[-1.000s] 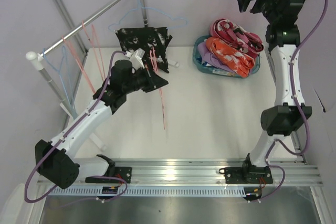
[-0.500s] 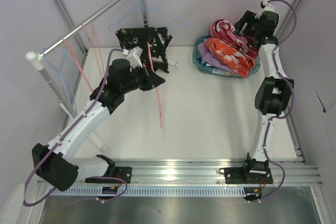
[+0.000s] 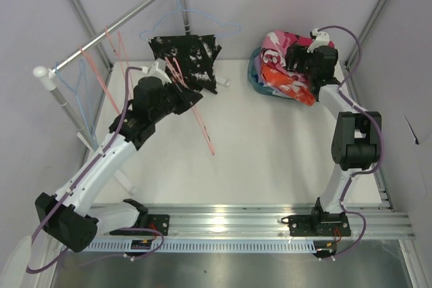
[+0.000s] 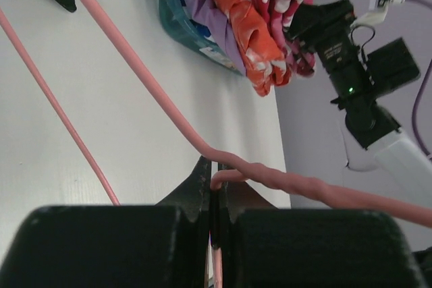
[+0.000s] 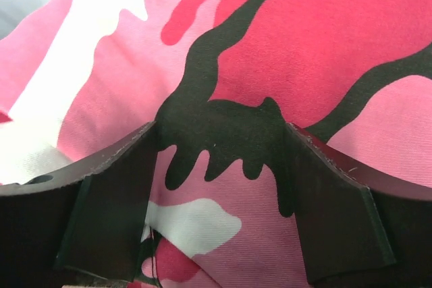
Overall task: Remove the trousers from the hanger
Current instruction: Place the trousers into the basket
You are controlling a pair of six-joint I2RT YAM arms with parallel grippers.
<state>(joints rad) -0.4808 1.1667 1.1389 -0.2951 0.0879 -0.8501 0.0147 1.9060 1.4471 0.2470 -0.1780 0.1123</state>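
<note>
My left gripper is shut on the wire of a bare pink hanger, held over the table just in front of the black white-speckled trousers. In the left wrist view the jaws pinch the pink hanger by its twisted neck. The other trousers lie piled in a teal basket: orange, lavender and pink patterned. My right gripper is down on that pile. Its jaws stand open over the pink patterned cloth.
A garment rail runs along the back left with several thin pink and blue hangers on it. A bare blue hanger hangs above the black trousers. The basket sits at the back right of the white table.
The right arm has swung down from high at the back right onto the basket pile. The left gripper has shifted the pink hanger slightly left and back.
</note>
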